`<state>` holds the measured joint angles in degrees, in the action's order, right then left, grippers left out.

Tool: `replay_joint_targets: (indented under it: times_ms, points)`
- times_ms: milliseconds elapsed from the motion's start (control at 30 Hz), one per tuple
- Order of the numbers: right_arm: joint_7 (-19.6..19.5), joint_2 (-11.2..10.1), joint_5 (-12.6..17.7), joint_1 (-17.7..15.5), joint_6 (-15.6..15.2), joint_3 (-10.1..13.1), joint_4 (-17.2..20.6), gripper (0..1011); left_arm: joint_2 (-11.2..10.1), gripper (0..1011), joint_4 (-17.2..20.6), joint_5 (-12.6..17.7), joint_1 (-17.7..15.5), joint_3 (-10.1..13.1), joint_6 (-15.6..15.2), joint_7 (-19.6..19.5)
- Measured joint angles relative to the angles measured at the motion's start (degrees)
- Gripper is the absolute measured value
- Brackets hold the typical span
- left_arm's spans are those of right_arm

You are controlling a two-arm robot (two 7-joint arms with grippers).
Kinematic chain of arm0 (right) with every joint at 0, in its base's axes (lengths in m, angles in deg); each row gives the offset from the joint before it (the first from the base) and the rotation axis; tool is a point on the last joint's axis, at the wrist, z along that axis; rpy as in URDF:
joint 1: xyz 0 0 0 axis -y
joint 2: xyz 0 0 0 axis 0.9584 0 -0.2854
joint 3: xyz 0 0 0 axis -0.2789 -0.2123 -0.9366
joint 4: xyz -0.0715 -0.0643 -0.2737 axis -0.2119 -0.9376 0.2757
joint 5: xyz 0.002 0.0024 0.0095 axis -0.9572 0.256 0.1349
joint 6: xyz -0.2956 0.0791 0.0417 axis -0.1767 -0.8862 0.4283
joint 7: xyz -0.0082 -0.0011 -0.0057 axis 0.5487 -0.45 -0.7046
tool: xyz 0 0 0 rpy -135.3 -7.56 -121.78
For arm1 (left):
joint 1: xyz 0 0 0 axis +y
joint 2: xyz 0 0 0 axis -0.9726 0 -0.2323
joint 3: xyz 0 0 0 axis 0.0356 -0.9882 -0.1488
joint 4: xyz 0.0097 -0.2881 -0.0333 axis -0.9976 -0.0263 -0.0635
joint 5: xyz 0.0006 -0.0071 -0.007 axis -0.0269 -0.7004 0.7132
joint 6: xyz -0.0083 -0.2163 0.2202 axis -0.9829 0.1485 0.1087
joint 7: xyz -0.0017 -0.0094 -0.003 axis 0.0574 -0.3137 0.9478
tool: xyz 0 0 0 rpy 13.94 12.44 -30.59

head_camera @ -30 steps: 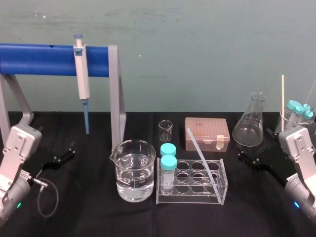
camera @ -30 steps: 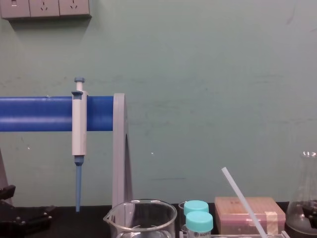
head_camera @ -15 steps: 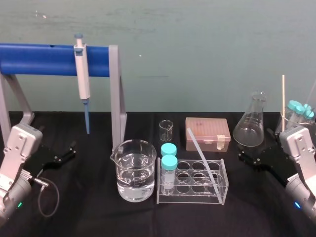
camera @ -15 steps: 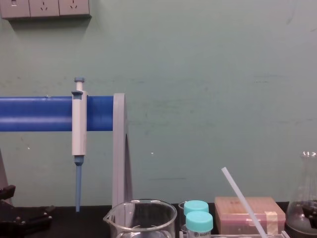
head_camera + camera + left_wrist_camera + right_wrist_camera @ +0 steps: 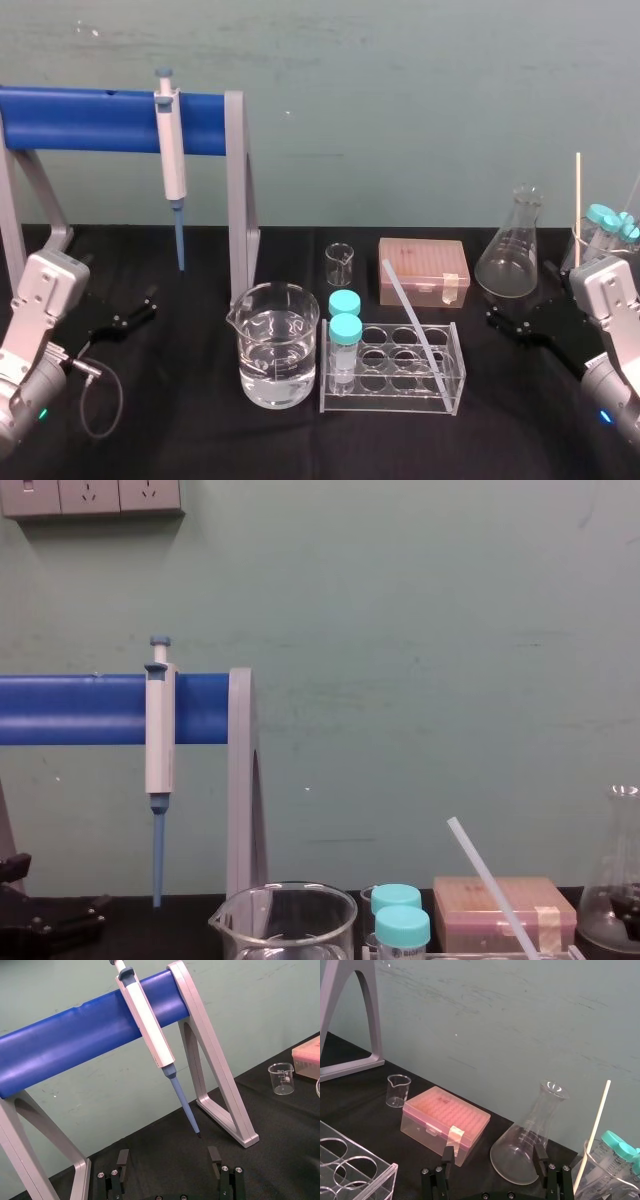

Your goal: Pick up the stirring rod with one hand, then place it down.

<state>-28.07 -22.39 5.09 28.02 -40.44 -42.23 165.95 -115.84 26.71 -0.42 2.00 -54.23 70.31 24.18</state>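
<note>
Rod (image 5: 410, 321) leans in the rack (image 5: 390, 406), so the nearer right gripper (image 5: 505, 322), spread wide, should pinch its upper end and lift along the slant, the left gripper (image 5: 128, 315) parked, likewise spread.

The rod (image 5: 410, 320) is long, thin, straight and translucent white. It stands tilted in the clear rack (image 5: 455, 385) at the middle of the scene. Its lower end is down at the rack's near right side, and its upper end sticks out above the rack towards the far left. In the chest view the rod (image 5: 487, 885) leans with its top to the left. Nothing grips it.

The left gripper (image 5: 135, 310) is black and sits low at the far left, well apart from the rod, its jaws spread wide (image 5: 168, 1157). The right gripper (image 5: 508, 323) sits low at the right, jaws also spread (image 5: 493, 1154).
</note>
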Motion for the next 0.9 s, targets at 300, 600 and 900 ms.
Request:
replay_joint_targets:
  times_ms: [300,600,900]
  points:
    - [5.12,-0.76,3.97,-0.44,-1.78,2.78,2.17,1000,0.0,1000,0.0,0.0,0.0,0.0,0.0,0.0]
    - [19.84,-1.07,19.28,-0.37,-8.72,7.15,7.26,1000,0.0,1000,0.0,0.0,0.0,0.0,0.0,0.0]
    - [30.25,-2.4,23.24,1.92,-14.5,5.73,9.08,1000,0.0,1000,0.0,0.0,0.0,0.0,0.0,0.0]
